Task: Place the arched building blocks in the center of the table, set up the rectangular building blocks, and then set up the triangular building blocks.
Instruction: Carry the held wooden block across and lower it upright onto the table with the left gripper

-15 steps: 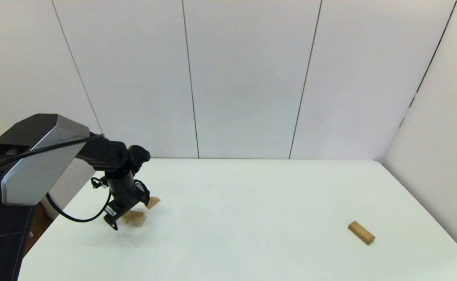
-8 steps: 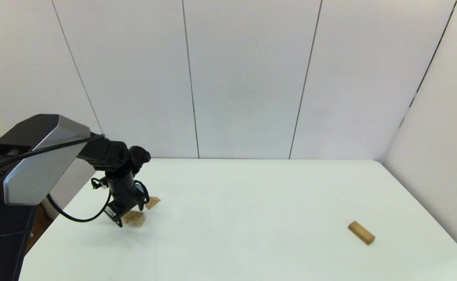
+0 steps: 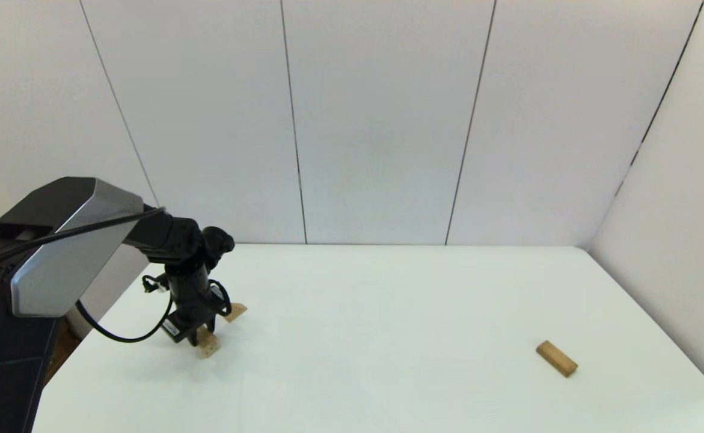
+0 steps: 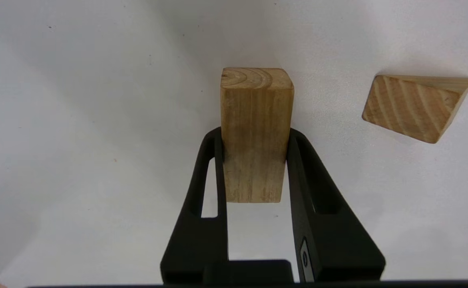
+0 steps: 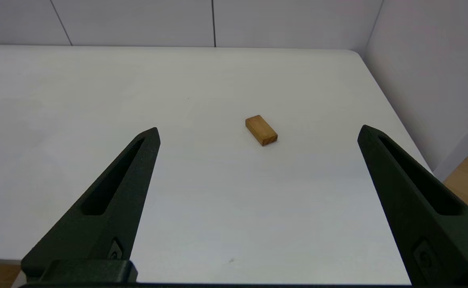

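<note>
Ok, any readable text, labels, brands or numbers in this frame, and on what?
None readable.
The left claw, shut on the arched block, carries a small white mark too small to read.
The triangular block, rectangular block and table bear no writing.

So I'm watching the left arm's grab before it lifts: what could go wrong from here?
The left claw grips the arched block only along its lower half, so the block could pivot or slip on lifting. The triangular block lies close beside it on the table; a swing toward the center might knock it.
</note>
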{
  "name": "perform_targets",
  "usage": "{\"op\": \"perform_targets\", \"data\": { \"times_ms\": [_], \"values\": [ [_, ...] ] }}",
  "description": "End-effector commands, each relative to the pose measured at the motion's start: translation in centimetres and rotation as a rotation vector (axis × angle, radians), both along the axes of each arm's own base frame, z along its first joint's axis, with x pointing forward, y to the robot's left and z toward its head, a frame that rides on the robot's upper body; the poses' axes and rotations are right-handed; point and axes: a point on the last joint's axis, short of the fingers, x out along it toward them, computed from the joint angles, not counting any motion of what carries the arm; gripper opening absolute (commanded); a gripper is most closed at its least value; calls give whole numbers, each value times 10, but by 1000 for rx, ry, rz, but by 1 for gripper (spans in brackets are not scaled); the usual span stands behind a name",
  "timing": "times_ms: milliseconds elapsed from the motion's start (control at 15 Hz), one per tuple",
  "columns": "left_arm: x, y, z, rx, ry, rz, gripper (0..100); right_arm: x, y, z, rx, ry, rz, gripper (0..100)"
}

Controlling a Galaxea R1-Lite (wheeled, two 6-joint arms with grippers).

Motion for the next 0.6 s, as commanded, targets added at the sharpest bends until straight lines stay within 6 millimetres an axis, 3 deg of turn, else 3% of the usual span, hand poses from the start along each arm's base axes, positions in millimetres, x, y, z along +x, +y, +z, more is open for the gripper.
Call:
{"op": "perform_targets", "data": {
  "times_ms": [67, 133, 267, 333, 400, 600],
  "values": [
    [-3, 1, 11, -7, 2, 2, 0, 0, 0, 0, 0, 0, 1, 100],
    [-6, 1, 21, -7, -7, -3, 0, 0, 0, 0, 0, 0, 1, 100],
    [-15, -15, 66, -18, -99, -96, 0, 0, 0, 0, 0, 0, 1, 100],
    [-26, -36, 94, -17, -163, -231, 0, 0, 0, 0, 0, 0, 1, 100],
    [-35, -56, 110, -15, -197, -351, 0, 0, 0, 0, 0, 0, 1, 100],
    [-57, -122, 123, 15, -226, -791, 0, 0, 0, 0, 0, 0, 1, 100]
  ]
}}
